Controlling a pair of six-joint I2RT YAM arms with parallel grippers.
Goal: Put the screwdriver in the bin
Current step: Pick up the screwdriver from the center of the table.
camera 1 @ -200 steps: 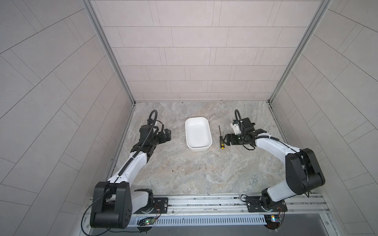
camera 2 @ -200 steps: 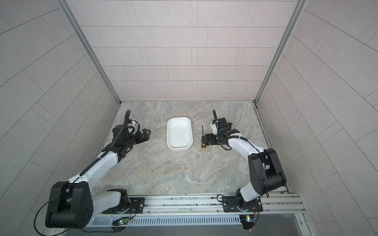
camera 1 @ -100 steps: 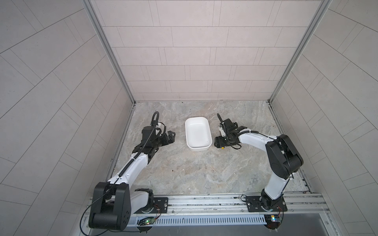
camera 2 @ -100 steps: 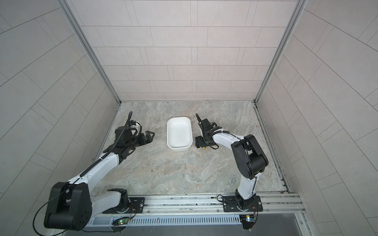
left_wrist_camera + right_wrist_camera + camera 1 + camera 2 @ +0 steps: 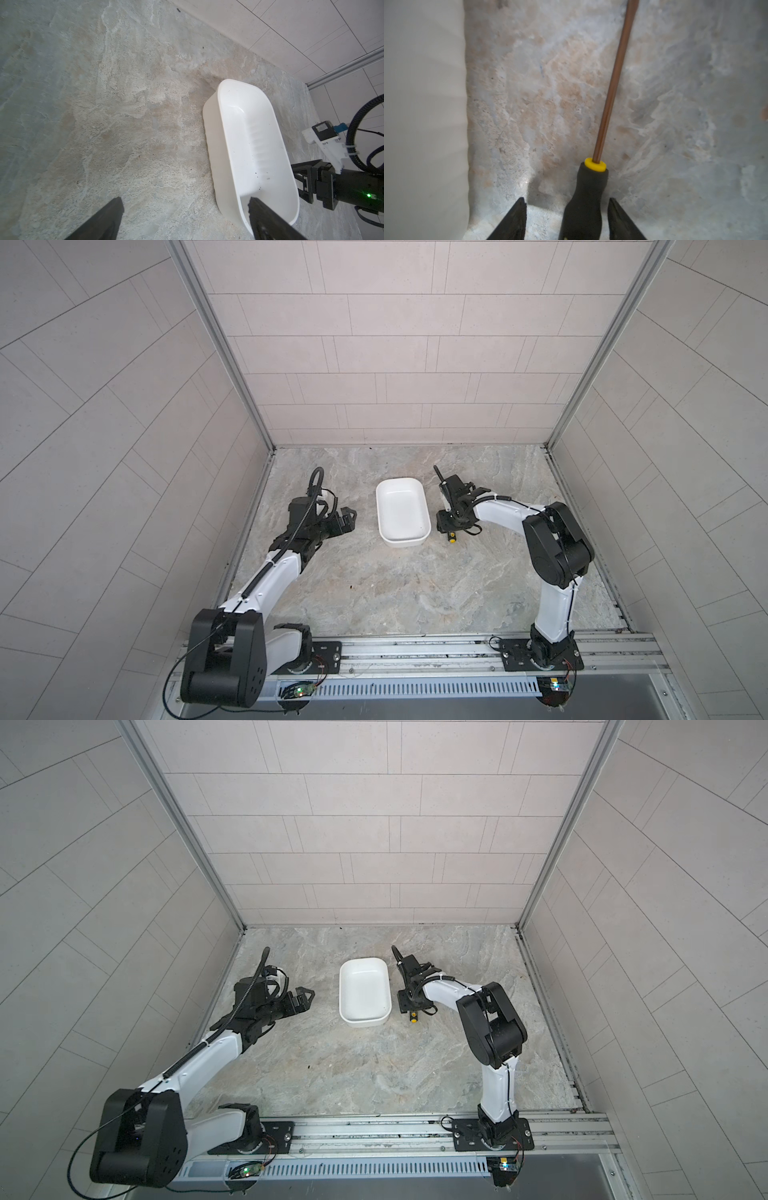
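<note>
A stone-patterned grey-beige tabletop (image 5: 395, 585) sits inside a tiled booth, with two white-and-black robot arms reaching in from a rail at the near edge. A shallow white rectangular plastic bin (image 5: 402, 514) with rounded corners lies between the arms, and its interior shows only a few dark specks in the left wrist view (image 5: 255, 145).

A slim screwdriver (image 5: 584, 199) with a black handle, a yellow collar and a thin metal shaft lies flat on the tabletop on the right arm's side of the bin, just beside its long wall (image 5: 423, 114) but not touching it. It runs roughly parallel to that wall. In both top views only the rear of its handle with the yellow end cap (image 5: 451, 536) (image 5: 413, 1016) shows, pointing toward the rail; the rest is hidden under the arm.

The right gripper (image 5: 566, 199) is lowered over the handle with one black finger on each side. A strip of tabletop shows between each finger and the handle, so the tool is straddled, not clamped.

The left gripper (image 5: 185, 199) hangs on the bin's other side, its fingers spread wide with nothing between them.
</note>
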